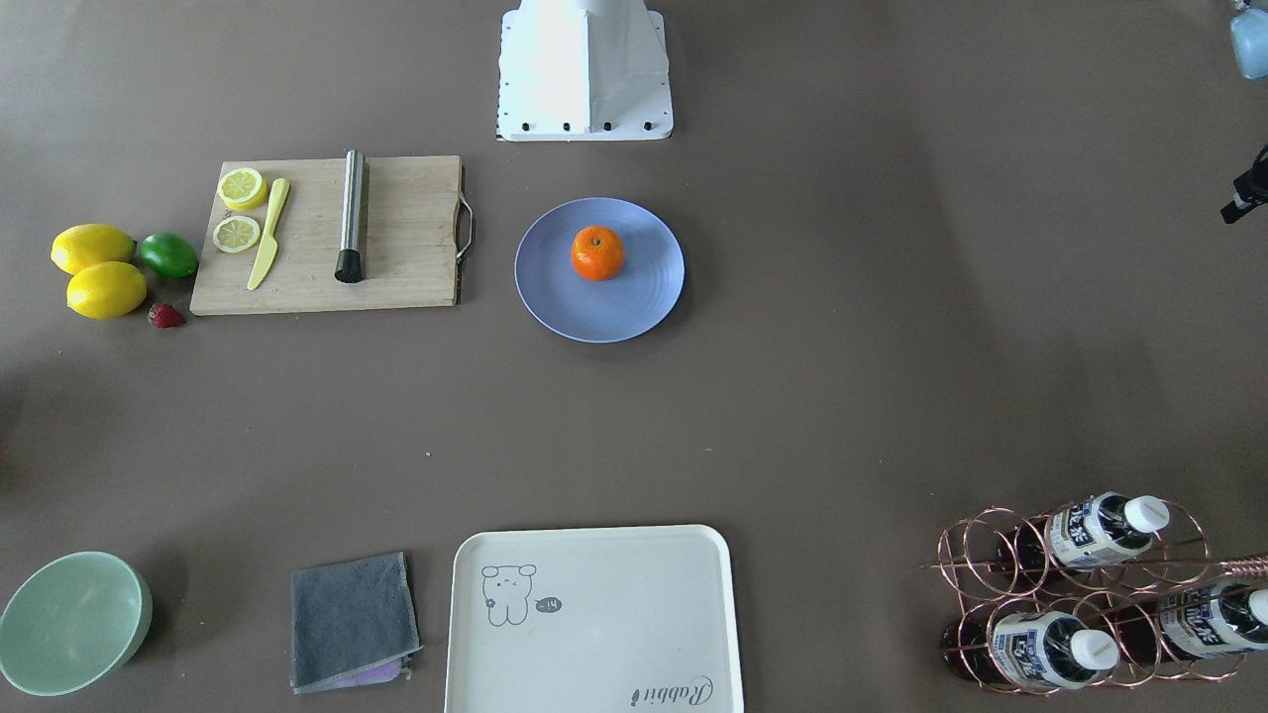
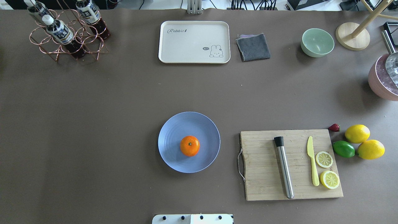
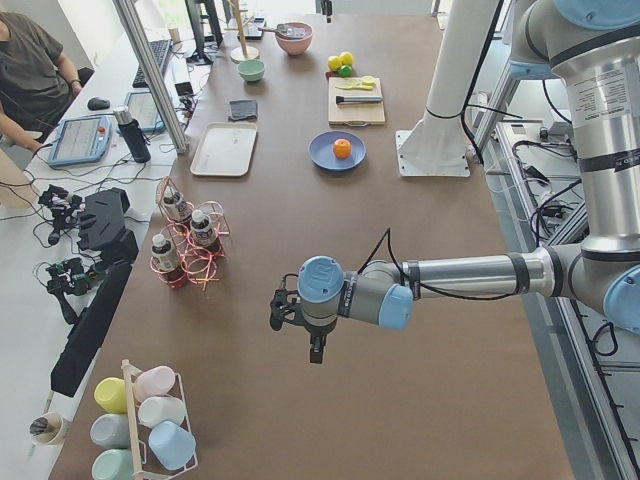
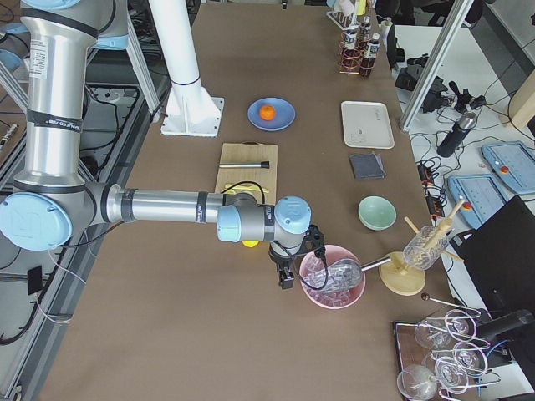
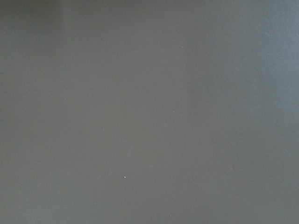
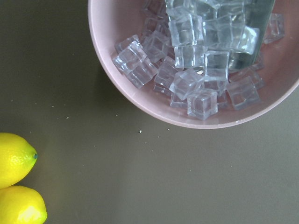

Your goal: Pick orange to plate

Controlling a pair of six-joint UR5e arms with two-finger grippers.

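The orange (image 2: 190,145) rests upright on the periwinkle-blue plate (image 2: 171,137) in the table's middle, also seen as the orange (image 1: 597,253) on the plate (image 1: 634,297). Neither gripper is near it. My left gripper (image 3: 315,350) hangs over bare table far from the plate, in the exterior left view and partly at the front view's right edge. My right gripper (image 4: 287,277) hovers beside a pink bowl of ice, in the exterior right view and at the top of the left view. I cannot tell whether either is open or shut. The wrist views show no fingers.
A wooden cutting board (image 2: 264,165) carries a steel muddler (image 2: 284,168), a yellow knife and lemon slices. Lemons (image 2: 357,133), a lime (image 2: 343,148) and a strawberry lie beside it. Cream tray (image 2: 194,42), grey cloth (image 2: 253,46), green bowl (image 2: 317,42), bottle rack (image 2: 67,31), pink ice bowl (image 2: 384,79).
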